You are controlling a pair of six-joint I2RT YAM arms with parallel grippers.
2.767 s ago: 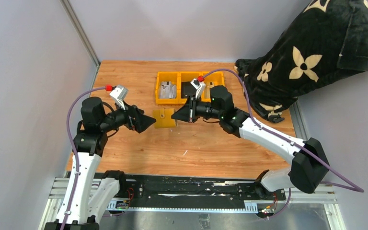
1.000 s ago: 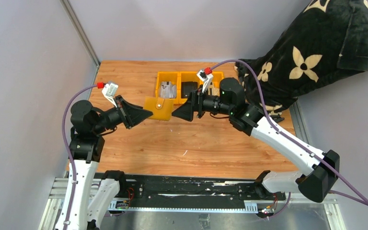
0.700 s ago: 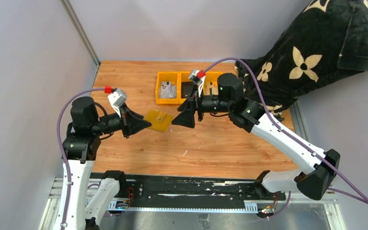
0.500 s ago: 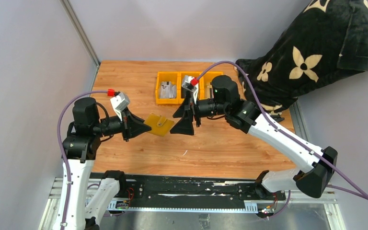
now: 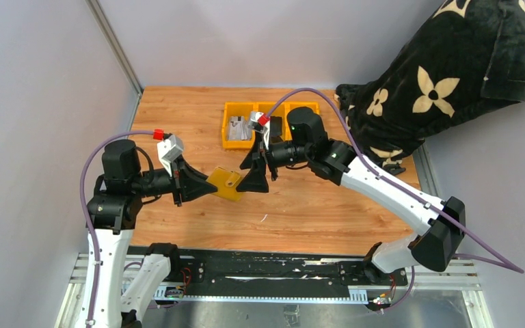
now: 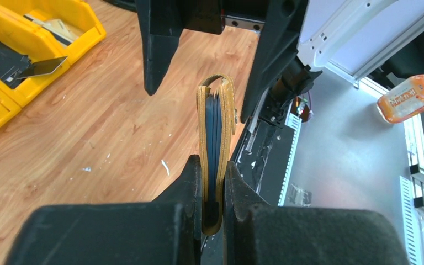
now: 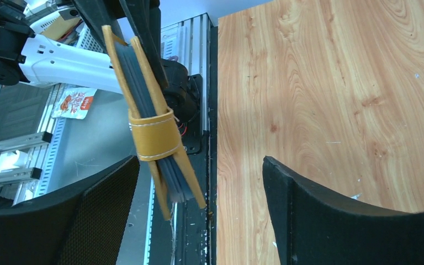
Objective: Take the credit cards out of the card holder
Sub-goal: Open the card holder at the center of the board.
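The card holder (image 5: 227, 183), a mustard-yellow leather wallet with its snap strap fastened, hangs in the air over the table's near middle. My left gripper (image 5: 210, 186) is shut on its folded edge; in the left wrist view the pads (image 6: 194, 176) press both leather sides of the holder (image 6: 216, 127). My right gripper (image 5: 256, 179) faces it from the right, open. In the right wrist view the holder's free end (image 7: 152, 127) sits between the wide fingers (image 7: 105, 204), nearer the left one and touching neither. The credit cards are hidden; only grey-blue layers show between the flaps.
Three yellow bins (image 5: 231, 140) stand at the table's back middle, holding black and silvery items (image 6: 3, 58). A black blanket with cream flowers (image 5: 437, 82) is heaped at the back right. The black rail (image 5: 273, 270) runs along the near edge.
My left gripper has brought the card holder up and toward the near side, turning it. My right gripper has moved up and turned until its open fingers flank the holder's free end.
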